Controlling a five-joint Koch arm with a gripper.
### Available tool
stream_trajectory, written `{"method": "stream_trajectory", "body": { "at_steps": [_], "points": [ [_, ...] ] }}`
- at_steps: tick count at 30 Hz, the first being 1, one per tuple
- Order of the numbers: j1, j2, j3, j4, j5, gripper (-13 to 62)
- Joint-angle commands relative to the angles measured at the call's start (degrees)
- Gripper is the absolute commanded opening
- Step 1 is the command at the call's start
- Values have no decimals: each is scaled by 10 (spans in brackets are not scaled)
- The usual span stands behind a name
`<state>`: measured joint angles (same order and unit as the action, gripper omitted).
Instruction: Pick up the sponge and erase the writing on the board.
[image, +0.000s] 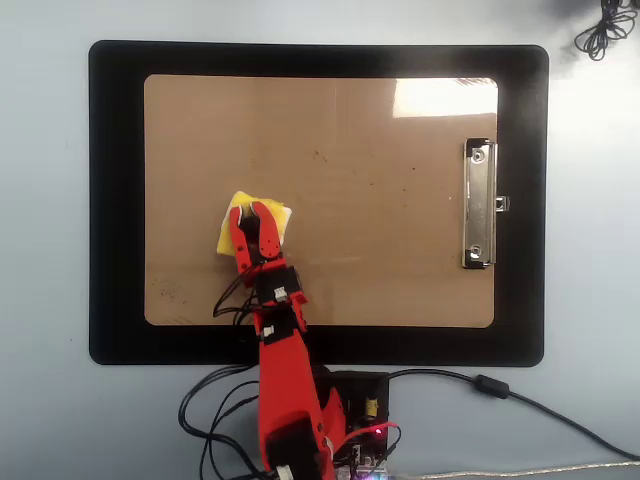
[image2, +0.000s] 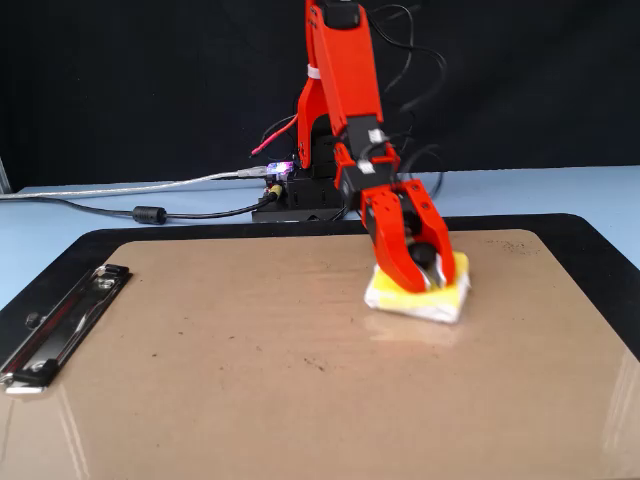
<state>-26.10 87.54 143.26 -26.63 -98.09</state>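
gripper clamped on the sponge by its knob, sponge directly under the jaws and flat on the board, no writing visible around it in either view, so any leftover must sit under the sponge itself.

Your arm is bright orange-red plastic, built of boxy links with black servo blocks set between them. Thin black cables loop loosely off the joints at lower centre of the overhead view, and a red wire shows near the base in the fixed view. Small white labels sit on the wrist servos. The pincer has two tapering red fingers. Your black base carries a lit circuit board.
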Motion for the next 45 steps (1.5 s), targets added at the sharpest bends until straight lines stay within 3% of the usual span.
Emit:
{"method": "stream_trajectory", "body": {
  "at_steps": [1, 4, 9, 12, 15, 23, 28, 34, 39, 45],
  "points": [
    [-17, 54, 25, 4, -14, -80],
    [-29, 25, 0, 3, -15, -80],
    [-32, -181, -217, 3, -16, -80],
    [-32, -244, -284, 3, -16, -80],
    [-33, -203, -243, 3, -16, -80],
    [-57, 51, 11, 4, -17, -80],
    [-53, 57, -44, 17, -15, -80],
    [-104, 135, -207, 252, -25, -80],
    [-235, 62, -282, 276, -111, -80],
    [-283, 32, -296, 276, -140, -80]
  ]
}}
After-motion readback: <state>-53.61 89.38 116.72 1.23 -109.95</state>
